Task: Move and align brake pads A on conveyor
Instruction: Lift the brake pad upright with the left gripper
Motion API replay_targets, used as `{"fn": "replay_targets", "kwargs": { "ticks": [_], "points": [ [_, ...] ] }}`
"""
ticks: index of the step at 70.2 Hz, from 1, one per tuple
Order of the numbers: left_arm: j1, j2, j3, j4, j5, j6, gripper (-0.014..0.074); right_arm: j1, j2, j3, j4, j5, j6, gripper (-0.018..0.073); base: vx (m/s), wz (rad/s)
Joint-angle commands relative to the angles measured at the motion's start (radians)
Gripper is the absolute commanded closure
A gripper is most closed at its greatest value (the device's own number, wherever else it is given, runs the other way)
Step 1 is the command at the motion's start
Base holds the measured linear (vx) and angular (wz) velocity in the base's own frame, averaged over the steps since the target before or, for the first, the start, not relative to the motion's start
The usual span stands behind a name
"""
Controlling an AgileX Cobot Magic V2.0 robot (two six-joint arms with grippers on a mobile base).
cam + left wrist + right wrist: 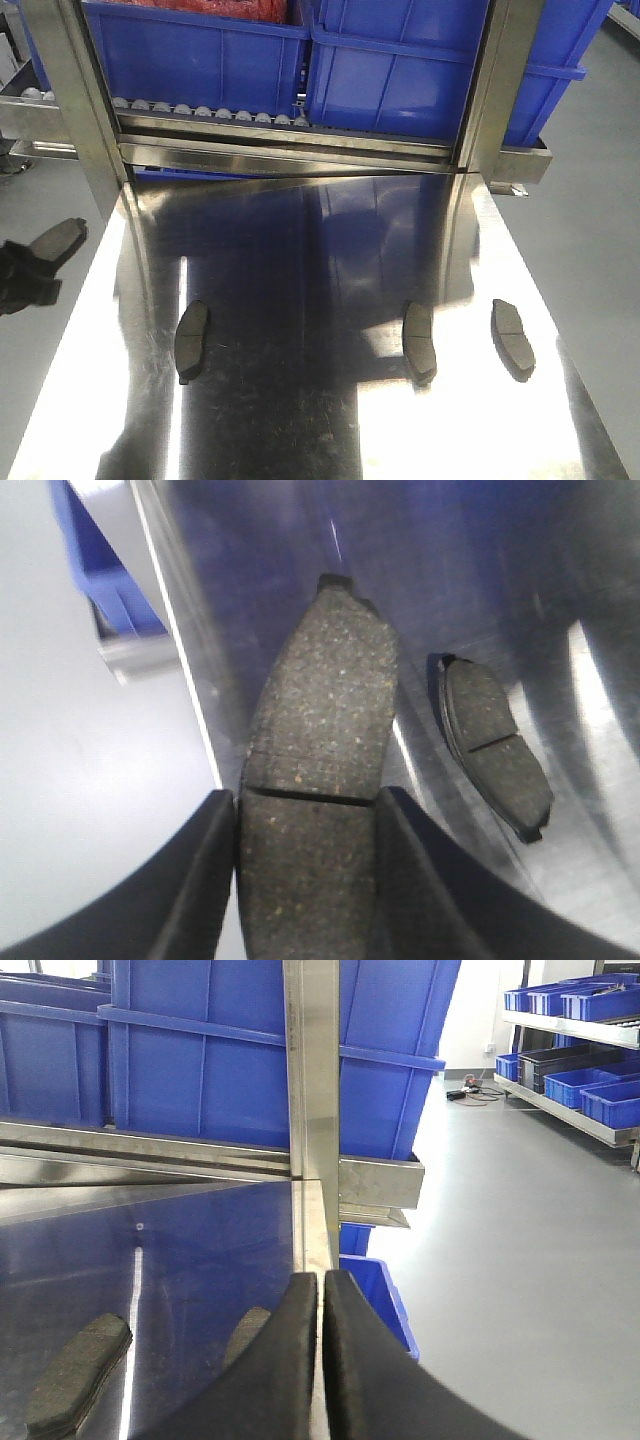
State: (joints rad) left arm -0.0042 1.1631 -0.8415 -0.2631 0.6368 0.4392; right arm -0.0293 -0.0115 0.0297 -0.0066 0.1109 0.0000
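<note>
My left jaws are closed on one brake pad (320,700) and grip its two long edges. I hold it at the left edge of the shiny table (330,420). Three other pads lie flat on this table: one near the left side (192,340) and two near each other on the right (419,342) (512,338), not touching. My right jaws are pressed together with nothing between them, at the right edge of the table. Blue bins (200,60) stand behind the table.

Three dark brake pads (192,340) (419,340) (512,335) lie flat; fourth (320,710) gripped.
</note>
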Motion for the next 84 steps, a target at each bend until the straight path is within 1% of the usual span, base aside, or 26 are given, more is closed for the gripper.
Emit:
{"fn": "replay_targets", "kwargs": {
  "ticks": [1,11,15,21,32,38,42,52,84],
  "points": [
    [-0.008,-0.149,0.046,-0.029,-0.133,0.022,0.0513,0.002,-0.013,0.017,-0.007,-0.074,-0.011,0.0563,0.00,0.00],
    [-0.008,-0.349,0.143,-0.041,-0.209,0.022,0.0513,0.002,-0.013,0.017,-0.007,-0.074,-0.011,0.0563,0.00,0.00],
    [-0.008,-0.413,0.173,-0.042,-0.222,0.022,0.0513,0.002,-0.013,0.017,-0.007,-0.074,-0.011,0.0563,0.00,0.00],
    [-0.008,-0.522,0.219,-0.066,-0.233,0.022,0.0513,0.002,-0.013,0.017,-0.007,-0.074,-0.011,0.0563,0.00,0.00],
    [-0.008,-0.665,0.316,-0.109,-0.239,0.023,0.0513,0.002,-0.013,0.017,-0.007,-0.074,-0.011,0.0563,0.00,0.00],
    [-0.008,-0.740,0.371,-0.135,-0.272,0.023,0.0513,0.002,-0.013,0.017,-0.007,-0.074,-0.011,0.0563,0.00,0.00],
    [-0.008,-0.785,0.411,-0.136,-0.309,0.023,0.0513,0.002,-0.013,0.017,-0.007,-0.074,-0.011,0.0563,0.00,0.00],
    [-0.008,-0.857,0.460,-0.135,-0.369,0.021,0.0513,0.002,-0.013,0.017,-0.007,-0.074,-0.011,0.0563,0.00,0.00],
    [-0.007,-0.874,0.461,-0.134,-0.377,0.021,0.0513,0.002,-0.013,0.017,-0.007,-0.074,-0.011,0.0563,0.00,0.00]
  ]
}}
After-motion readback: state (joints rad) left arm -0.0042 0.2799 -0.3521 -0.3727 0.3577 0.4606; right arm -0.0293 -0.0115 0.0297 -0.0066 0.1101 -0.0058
